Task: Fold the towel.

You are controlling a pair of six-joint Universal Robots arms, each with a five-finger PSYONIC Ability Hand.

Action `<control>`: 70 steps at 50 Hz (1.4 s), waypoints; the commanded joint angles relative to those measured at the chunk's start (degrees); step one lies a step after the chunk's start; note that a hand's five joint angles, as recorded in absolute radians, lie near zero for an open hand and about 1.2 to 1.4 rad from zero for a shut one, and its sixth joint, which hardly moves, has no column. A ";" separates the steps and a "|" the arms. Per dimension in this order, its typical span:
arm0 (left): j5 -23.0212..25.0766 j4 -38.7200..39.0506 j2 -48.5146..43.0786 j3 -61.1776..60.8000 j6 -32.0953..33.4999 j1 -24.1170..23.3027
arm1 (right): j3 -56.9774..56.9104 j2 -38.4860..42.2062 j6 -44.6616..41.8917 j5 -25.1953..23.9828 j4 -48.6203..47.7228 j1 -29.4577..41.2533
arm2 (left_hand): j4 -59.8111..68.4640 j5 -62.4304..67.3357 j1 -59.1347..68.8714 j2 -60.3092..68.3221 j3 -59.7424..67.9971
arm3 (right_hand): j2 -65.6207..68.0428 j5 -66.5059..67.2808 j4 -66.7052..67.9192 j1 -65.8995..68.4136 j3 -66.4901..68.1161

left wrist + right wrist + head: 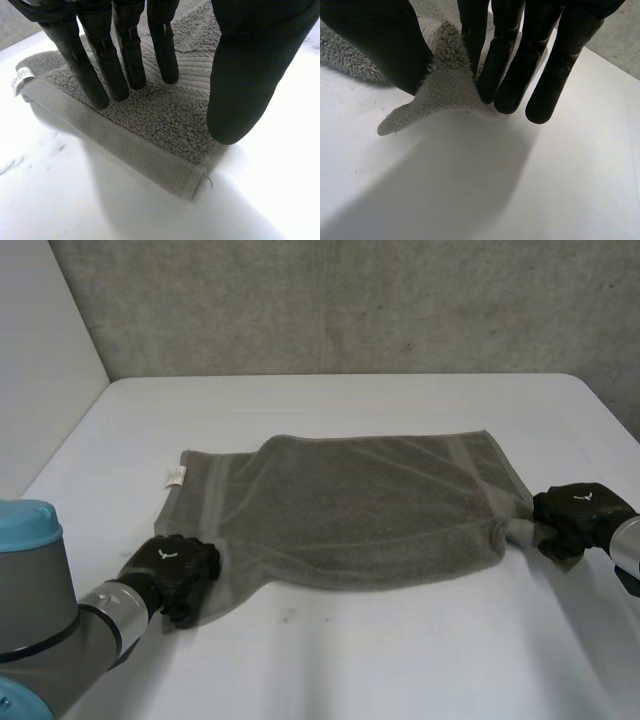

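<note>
**A:** Where does the towel sit?

**B:** The towel lies spread across the middle of the table. Its long sides run along the table's near and far edges, and there is a small label at its far-left corner.

**A:** And why are the hands placed like that?

**B:** There is one at each near corner, which I judge is the setup for carrying the near side over to the far side. The right hand, close to the table's right edge, pinches the near-right corner between thumb and fingers. It holds that corner clear of the surface, and the cloth bunches there. The left hand, toward the table's near-left corner, lays straight fingers on the near-left corner of the towel. Its thumb stands apart at the side. The cloth is flat beneath that hand, and nothing is gripped yet.

**A:** Is anything hard to read?

**B:** I cannot tell whether those fingertips press or merely touch. Most of the towel looks like a second layer, with a single strip showing at its left end, but I cannot tell whether it is truly doubled.
</note>
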 commanded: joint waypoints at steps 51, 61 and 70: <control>-0.03 1.50 11.87 0.83 2.42 1.60 | -1.36 -10.56 -4.48 0.18 10.02 -0.47 | 46.34 46.40 46.21 46.35 46.30 | 12.85 16.12 11.45 17.63 11.96; 0.67 -12.28 26.54 4.96 2.51 4.59 | -5.93 -24.88 -19.94 1.14 30.83 -0.65 | 46.34 46.40 46.21 46.35 46.30 | 12.85 16.12 11.45 17.63 11.96; 0.84 -17.49 25.84 2.68 6.37 7.39 | -4.62 -24.72 -25.39 1.23 33.92 -3.55 | 46.34 46.40 46.21 46.35 46.30 | 12.85 16.12 11.45 17.63 11.96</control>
